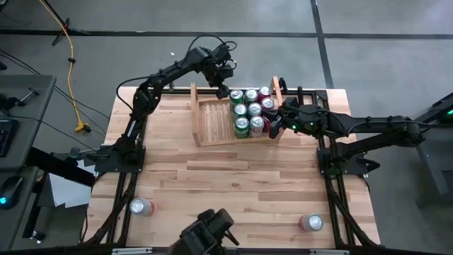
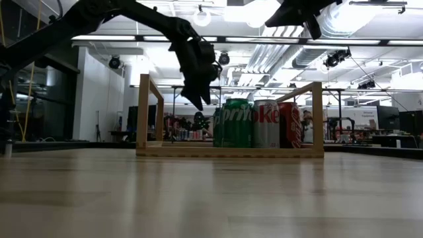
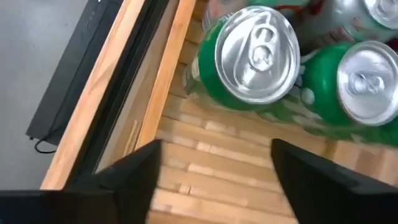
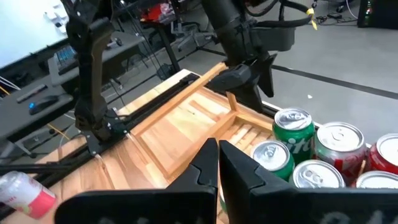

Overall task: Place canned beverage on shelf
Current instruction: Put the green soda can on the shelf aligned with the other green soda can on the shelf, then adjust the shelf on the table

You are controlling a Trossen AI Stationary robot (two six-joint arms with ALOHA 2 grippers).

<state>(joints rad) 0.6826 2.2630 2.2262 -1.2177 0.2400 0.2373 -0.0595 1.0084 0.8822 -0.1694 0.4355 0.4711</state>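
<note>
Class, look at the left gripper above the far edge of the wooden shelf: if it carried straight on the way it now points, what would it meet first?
The left gripper, jaws open and empty, points down into the shelf. Straight on it would probably meet the bare slatted base just beside the green can, though depth is hard to judge.

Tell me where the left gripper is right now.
In the high view the left gripper hangs open over the far-left part of the pale wooden slatted shelf, just beside the rearmost green soda can, holding nothing.

Upright cans (image 1: 250, 111) in shelf (image 1: 212, 120)
</note>
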